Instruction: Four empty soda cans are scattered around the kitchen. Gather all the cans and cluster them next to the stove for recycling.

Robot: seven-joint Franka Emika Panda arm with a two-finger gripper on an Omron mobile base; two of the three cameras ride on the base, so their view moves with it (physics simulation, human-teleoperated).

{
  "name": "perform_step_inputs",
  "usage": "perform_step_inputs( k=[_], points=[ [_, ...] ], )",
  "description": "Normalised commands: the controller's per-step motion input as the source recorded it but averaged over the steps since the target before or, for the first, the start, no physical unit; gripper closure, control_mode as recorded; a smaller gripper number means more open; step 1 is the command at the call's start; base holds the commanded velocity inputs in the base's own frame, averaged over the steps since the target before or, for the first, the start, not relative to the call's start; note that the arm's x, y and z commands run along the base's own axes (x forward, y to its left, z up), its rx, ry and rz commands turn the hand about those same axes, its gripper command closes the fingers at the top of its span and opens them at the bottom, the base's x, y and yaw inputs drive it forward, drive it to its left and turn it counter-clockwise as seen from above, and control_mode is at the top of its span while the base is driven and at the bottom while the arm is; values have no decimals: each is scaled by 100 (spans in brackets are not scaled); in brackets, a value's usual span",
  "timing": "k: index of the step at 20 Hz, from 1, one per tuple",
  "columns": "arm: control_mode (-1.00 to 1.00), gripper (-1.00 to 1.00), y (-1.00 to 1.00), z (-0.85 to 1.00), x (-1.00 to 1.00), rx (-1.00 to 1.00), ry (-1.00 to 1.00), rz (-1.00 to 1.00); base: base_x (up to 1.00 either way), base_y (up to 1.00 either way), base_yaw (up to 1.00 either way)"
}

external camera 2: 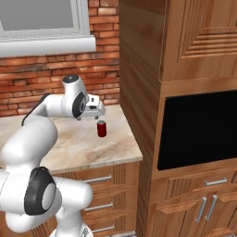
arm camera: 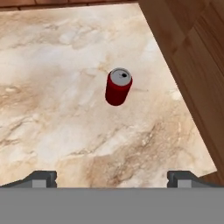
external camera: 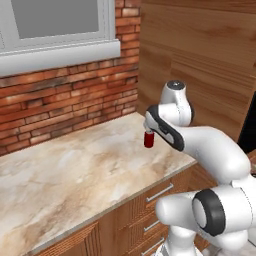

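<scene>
Soda can upright on the marble counter, gripper above it with jaws spread

Soda can [arm camera: 118, 86], red with a silver top, stands upright on a beige marble counter [external camera: 75, 170]. It sits alone on the stone, near the counter's right end, close to the tall wooden cabinet wall [external camera 2: 139, 69] that rises beside that end. Bare marble surrounds the can on every side, and nothing touches it.

Above the can hangs the gripper [external camera 2: 98, 110], held clear of the can's top. Its two dark finger tips [arm camera: 43, 178] show far apart at the bottom of the hand view, so the jaws are released and grasp nothing. From that view the can lies ahead of the tips, about midway between them.

Behind the can, a red brick wall [external camera: 60, 105] runs along the back of the counter, with a white window sill [external camera: 60, 55] above it. Below the counter's front edge are wooden drawers with metal bar handles [external camera 2: 97, 178]. Beyond the cabinet wall, away from the can, a black oven front [external camera 2: 199, 129] is set into wooden cabinetry.
</scene>
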Motion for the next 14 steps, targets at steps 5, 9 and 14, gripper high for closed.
perform_step_inputs(
  k=[5,9,14],
  points=[
    [-100,-100,0,-16,25,-1,0,0,0,0,0],
    [-100,-100,0,-18,22,0,0,0,0,0,0],
    [-100,-100,0,-14,22,0,2,-1,0,0,0]
  ],
)
